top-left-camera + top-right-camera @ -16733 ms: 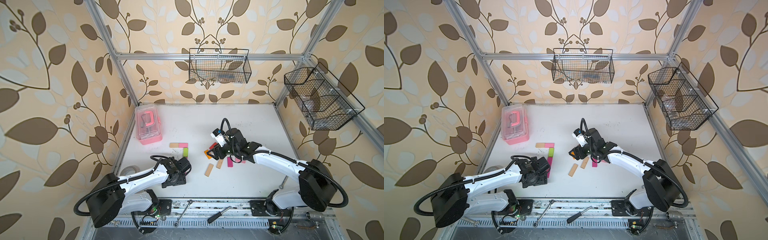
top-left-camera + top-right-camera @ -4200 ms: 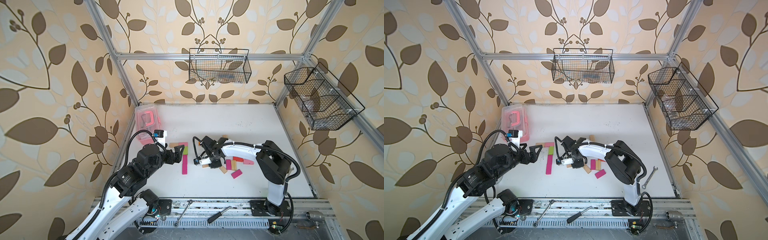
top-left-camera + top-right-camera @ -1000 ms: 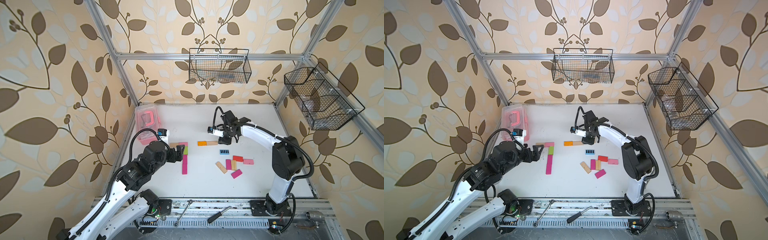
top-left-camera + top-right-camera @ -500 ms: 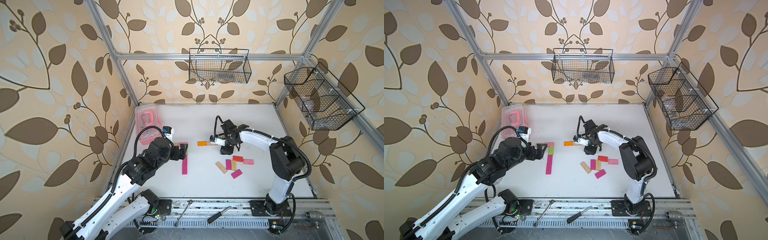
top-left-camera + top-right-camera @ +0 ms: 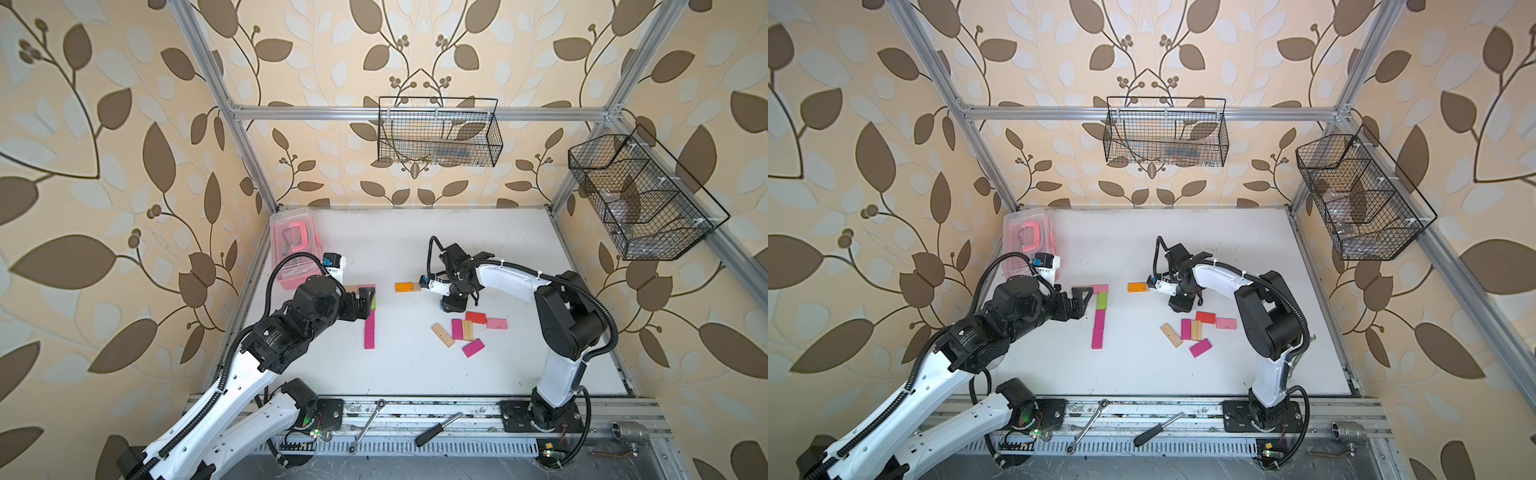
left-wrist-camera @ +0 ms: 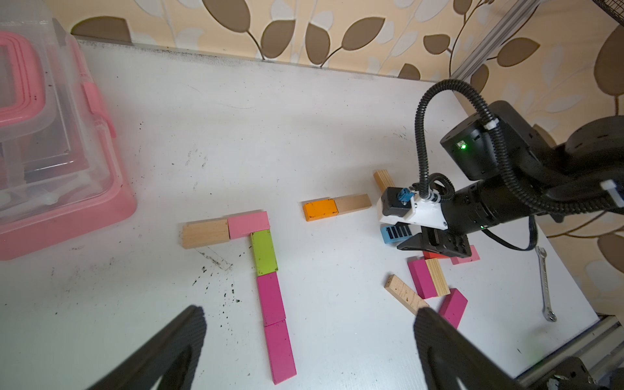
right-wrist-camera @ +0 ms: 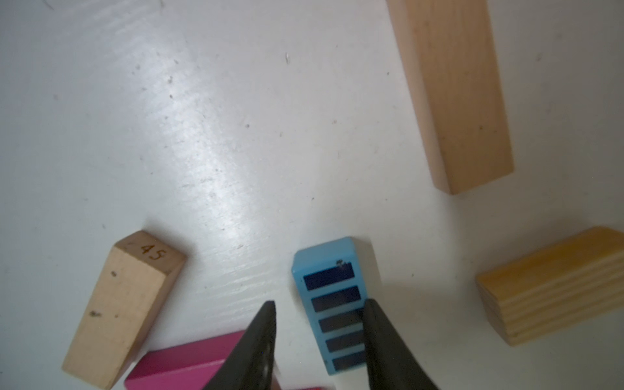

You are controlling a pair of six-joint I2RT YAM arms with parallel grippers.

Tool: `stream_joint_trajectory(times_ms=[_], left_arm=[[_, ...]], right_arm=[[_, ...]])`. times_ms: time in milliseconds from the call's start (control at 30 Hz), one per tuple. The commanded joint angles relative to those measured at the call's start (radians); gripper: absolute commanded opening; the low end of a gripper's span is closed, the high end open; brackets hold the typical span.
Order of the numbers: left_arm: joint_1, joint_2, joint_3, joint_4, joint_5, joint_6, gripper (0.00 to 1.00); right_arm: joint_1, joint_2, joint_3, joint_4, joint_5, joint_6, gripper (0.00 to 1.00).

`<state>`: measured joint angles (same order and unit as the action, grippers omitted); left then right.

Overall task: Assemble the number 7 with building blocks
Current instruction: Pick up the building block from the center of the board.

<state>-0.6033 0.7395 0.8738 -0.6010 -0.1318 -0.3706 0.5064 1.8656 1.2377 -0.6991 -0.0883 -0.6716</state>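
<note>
While I stood at the bench, the right gripper [image 7: 320, 304] was low over the white table [image 5: 415, 374], its black fingers [image 7: 260, 341] straddling the blue striped block [image 7: 332, 304]. One finger lay at the block's long edge. The other stood off it with a strip of table showing between, so the jaws were parted around the block, not clamped on it. That block lay flat, right of centre, hidden under the gripper in both top views.

Left of it and a little farther off, an orange block [image 6: 320, 209] sat end to end with a wooden block [image 6: 353, 204]. Nearer, on the right, a red block [image 5: 476, 317] and a pale pink block [image 5: 496, 323] lay among a few loose others.

Left of centre lay the seven. A plain wood block [image 6: 202, 233] and a pink block [image 6: 249, 223] made its bar. A lime green block [image 6: 264, 252], a magenta block [image 6: 270, 299] and a second magenta block [image 6: 279, 351] ran in line towards the near edge. The left gripper [image 5: 1081, 301] hung just left of that stem, jaws spread wide and holding nothing. A pink plastic box [image 5: 295, 232] stood in the far left corner.
</note>
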Motion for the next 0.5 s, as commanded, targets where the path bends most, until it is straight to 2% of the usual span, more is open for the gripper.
stream_joint_trajectory(times_ms=[0, 100, 333, 467], left_arm=[[-0.007, -0.014, 0.017, 0.022, -0.003, 0.01, 0.99], [-0.007, -0.015, 0.015, 0.019, -0.005, 0.008, 0.99], [-0.007, -0.012, 0.019, 0.016, -0.008, 0.01, 0.99], [-0.008, -0.012, 0.017, 0.016, -0.009, 0.009, 0.99]], right_arm=[[-0.002, 0.033, -0.036, -0.017, 0.02, 0.008, 0.4], [-0.004, 0.036, -0.04, -0.006, 0.041, 0.02, 0.36], [-0.008, 0.01, -0.064, 0.046, 0.069, 0.016, 0.41], [-0.006, 0.01, -0.051, 0.031, 0.055, 0.016, 0.38]])
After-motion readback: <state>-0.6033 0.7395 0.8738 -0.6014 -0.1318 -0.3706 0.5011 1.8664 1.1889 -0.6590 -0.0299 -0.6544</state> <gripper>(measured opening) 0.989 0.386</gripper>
